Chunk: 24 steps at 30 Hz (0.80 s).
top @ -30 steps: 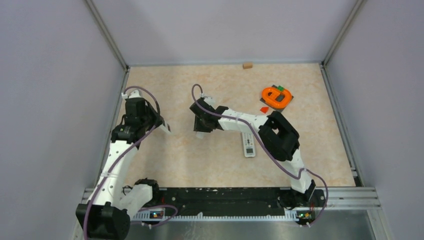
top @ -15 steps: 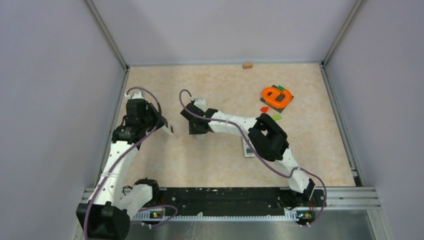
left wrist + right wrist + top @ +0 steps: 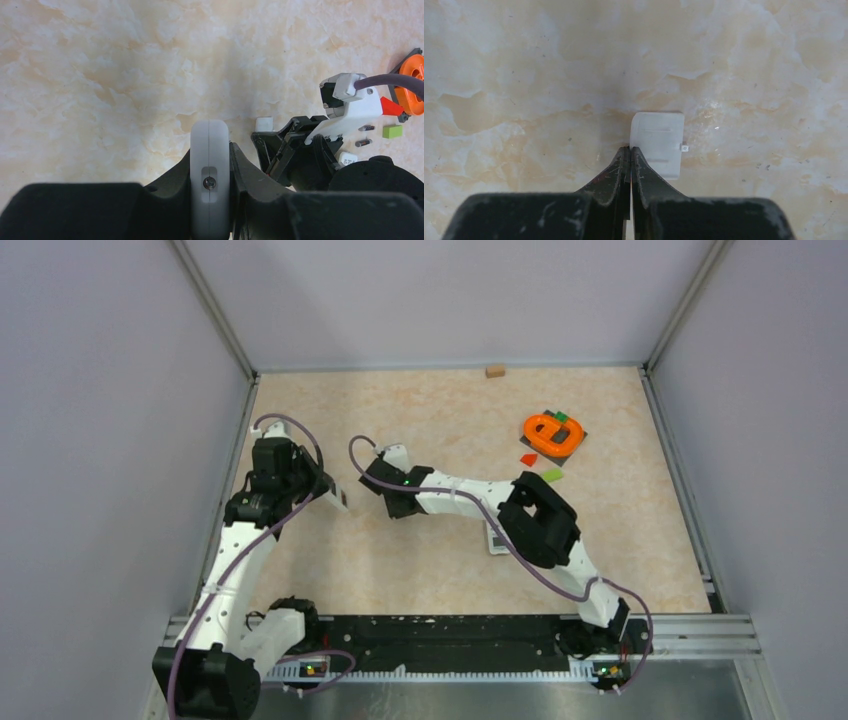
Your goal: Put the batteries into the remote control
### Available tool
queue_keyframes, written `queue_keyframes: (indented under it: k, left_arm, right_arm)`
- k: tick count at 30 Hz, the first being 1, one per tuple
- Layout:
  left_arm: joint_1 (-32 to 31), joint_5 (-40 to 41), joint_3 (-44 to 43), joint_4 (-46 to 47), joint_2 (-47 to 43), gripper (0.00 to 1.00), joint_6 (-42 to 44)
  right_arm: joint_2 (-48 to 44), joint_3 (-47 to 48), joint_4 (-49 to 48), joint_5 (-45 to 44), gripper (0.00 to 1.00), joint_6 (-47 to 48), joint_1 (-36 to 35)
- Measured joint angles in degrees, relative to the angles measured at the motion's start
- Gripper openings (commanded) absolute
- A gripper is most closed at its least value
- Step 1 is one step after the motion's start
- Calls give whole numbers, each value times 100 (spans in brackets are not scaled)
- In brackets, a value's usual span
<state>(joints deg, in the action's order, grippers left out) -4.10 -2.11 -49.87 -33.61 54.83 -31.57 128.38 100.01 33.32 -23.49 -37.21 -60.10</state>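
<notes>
Gripping a white slab (image 3: 209,200), that's the left gripper (image 3: 210,152). The right gripper (image 3: 630,150) is pinched shut on the edge of the white cover (image 3: 658,142) at its 1 o'clock. The batteries (image 3: 366,128) sit at 3 o'clock in left wrist view.

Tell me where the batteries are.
Left wrist view, far right: two batteries lie just left of the green block, near the red wedge.

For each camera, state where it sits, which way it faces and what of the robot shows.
Top external: high behind the robot, looking down on the table; left arm and right arm show.
Left wrist: looks down the left pincer, shut on a white remote, at the table.
Right wrist: looks down past the shut right pincer.
Both wrist views share the white cover.
</notes>
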Motion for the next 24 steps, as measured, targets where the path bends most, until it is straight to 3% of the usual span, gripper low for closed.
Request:
queue_keyframes:
  k: [7, 13, 18, 24]
  left_arm:
    - [0, -2, 0, 17, 0, 0, 0]
    - [0, -326, 9, 122, 0, 0, -17]
    - [0, -944, 212, 695, -103, 0, -269]
    - [0, -1657, 929, 2037, -146, 0, -1161]
  right_arm:
    - [-195, -299, -166, 367, 0, 59, 151]
    - [-879, -1410, -933, 1182, 0, -168, 570]
    - [-2096, -2752, -1681, 1878, 0, -599, 1134]
    - [-3748, -3550, -2977, 2509, 0, -1397, 1480]
